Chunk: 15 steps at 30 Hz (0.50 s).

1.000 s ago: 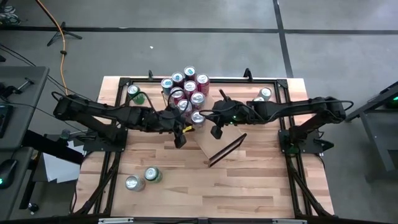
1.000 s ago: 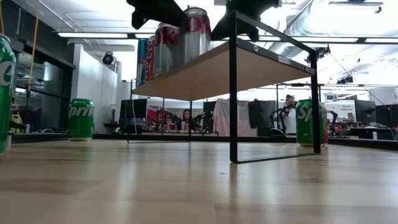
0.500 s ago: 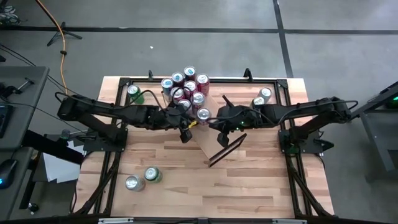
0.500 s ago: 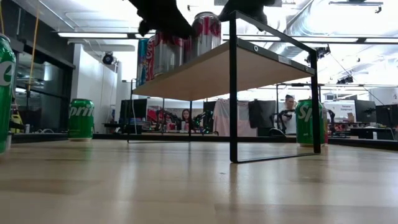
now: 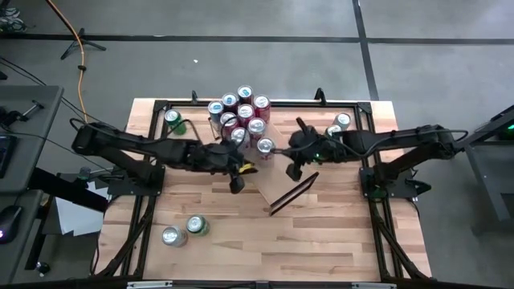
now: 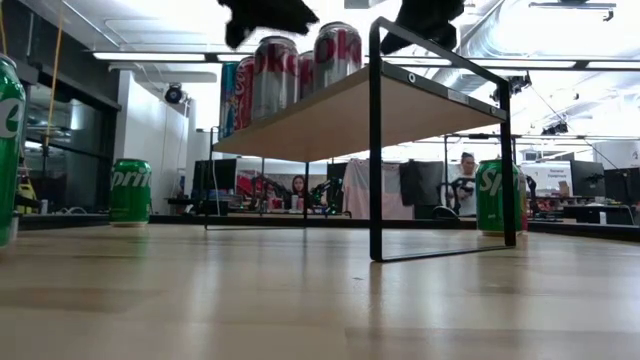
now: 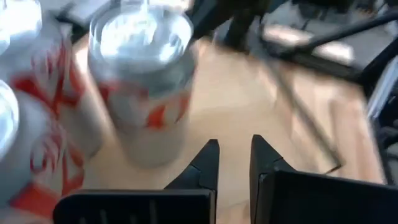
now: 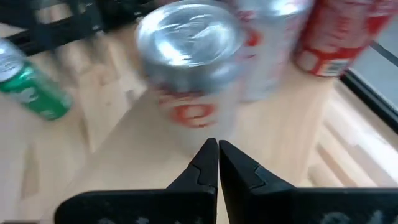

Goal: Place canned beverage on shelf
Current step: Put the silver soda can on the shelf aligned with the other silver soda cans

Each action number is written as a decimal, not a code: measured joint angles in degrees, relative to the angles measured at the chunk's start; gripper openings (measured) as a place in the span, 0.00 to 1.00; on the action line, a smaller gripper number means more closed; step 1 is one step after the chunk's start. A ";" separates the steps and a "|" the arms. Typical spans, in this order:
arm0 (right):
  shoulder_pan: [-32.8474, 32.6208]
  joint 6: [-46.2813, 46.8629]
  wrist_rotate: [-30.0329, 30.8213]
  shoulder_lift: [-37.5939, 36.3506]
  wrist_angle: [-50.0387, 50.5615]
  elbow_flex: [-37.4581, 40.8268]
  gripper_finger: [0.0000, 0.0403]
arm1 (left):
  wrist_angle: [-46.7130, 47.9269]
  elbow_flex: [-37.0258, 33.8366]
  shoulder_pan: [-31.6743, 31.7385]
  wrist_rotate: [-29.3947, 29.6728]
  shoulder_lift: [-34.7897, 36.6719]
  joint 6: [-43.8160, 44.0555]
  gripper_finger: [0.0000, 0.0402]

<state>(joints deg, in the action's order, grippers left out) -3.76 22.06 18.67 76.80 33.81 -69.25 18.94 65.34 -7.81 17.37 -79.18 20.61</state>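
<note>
Canned beverage, a silver cylinder with red lettering (image 5: 264, 146), is seen standing upright on the shelf (image 6: 400, 105), at the open front edge of a cluster of similar cans and held by neither arm. From table height, a broad stretch of striped butcher-block tabletop (image 6: 320, 300) is seen nearest, its grain blurred, with a green can (image 6: 8, 150) cut off by the picture's edge. Behind it the shelf is shown as a pale wooden plank on a thin black metal frame, and the silver cans (image 6: 275, 75) on it are seen with their tops in view. Two dark shapes, the arms, are only partly seen above the plank. In the high view the left gripper (image 5: 234, 183) is found beside the shelf's near-left side with its fingers clenched on nothing, and the right gripper (image 5: 294, 172) is found over the plank just right of the front can, likewise pressed together and empty. In the left wrist view the can's shiny lid and rounded wall are blurred. A green can and a silver can are seen on the near tabletop, apart from the shelf. Farther back, red and silver cans (image 5: 243, 108) are packed tightly, and more green cans (image 5: 338, 124) stand at the far corners.
</note>
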 joint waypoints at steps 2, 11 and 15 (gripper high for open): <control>2.22 0.00 -0.44 -0.01 -0.59 0.00 0.00 | -1.83 0.13 -0.92 1.58 0.74 -0.16 0.00; 11.57 -0.55 -8.86 0.01 -7.07 0.00 0.00 | -6.67 -0.02 -1.89 9.11 -1.97 5.25 0.00; 13.38 -0.63 -11.89 0.06 -9.12 0.00 0.00 | -8.66 0.06 -1.87 10.75 -4.77 7.46 0.00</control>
<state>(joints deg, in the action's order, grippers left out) 9.61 21.43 6.78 76.86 24.69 -69.25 10.28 65.41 -9.67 28.12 -83.95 28.07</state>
